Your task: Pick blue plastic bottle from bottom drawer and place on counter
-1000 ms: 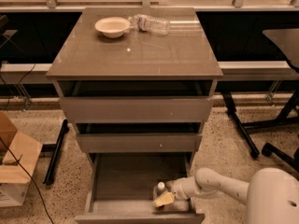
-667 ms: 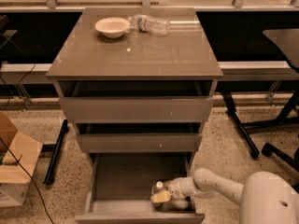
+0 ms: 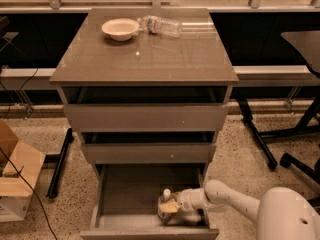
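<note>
The bottom drawer (image 3: 125,194) is pulled open at the foot of the cabinet. The blue plastic bottle (image 3: 164,202), with its white cap up, stands at the drawer's front right. My gripper (image 3: 170,207) reaches in from the right and is right at the bottle's body, its tan tip in front of it. The white arm (image 3: 225,198) runs from the lower right corner into the drawer. The counter (image 3: 150,59) is the glossy grey-brown top slab above the three drawers.
A white bowl (image 3: 120,29) and a clear crinkled water bottle (image 3: 161,25) lie at the back of the counter. The two upper drawers are slightly open. A cardboard box (image 3: 15,179) stands on the floor at left; chair legs (image 3: 295,159) at right.
The gripper and the bottle have shifted a little to the left inside the drawer, and the bottle's cap now sits slightly higher.
</note>
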`<state>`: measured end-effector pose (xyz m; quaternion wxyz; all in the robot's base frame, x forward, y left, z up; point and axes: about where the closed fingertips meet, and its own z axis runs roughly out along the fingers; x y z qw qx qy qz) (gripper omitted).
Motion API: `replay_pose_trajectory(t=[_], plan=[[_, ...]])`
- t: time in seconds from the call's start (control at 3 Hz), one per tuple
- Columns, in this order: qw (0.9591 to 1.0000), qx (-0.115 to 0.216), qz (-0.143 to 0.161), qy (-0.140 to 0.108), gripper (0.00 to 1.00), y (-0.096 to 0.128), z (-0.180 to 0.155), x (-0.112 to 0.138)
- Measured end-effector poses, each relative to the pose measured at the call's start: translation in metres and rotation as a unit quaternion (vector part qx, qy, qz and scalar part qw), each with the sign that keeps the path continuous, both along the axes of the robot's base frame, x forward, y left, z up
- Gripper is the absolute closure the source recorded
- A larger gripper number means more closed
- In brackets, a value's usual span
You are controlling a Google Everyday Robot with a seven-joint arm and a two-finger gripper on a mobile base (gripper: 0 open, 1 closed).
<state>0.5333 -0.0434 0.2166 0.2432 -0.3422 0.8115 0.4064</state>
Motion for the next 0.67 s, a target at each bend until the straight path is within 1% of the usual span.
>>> replay_pose_trajectory(t=[0.33, 0.67], plan=[[0.9991, -0.024, -0.011, -0.033, 1.0, -0.009, 0.056, 0.003], [0.9959, -0.047, -0.019, -0.075, 1.0, -0.024, 0.132, -0.005]])
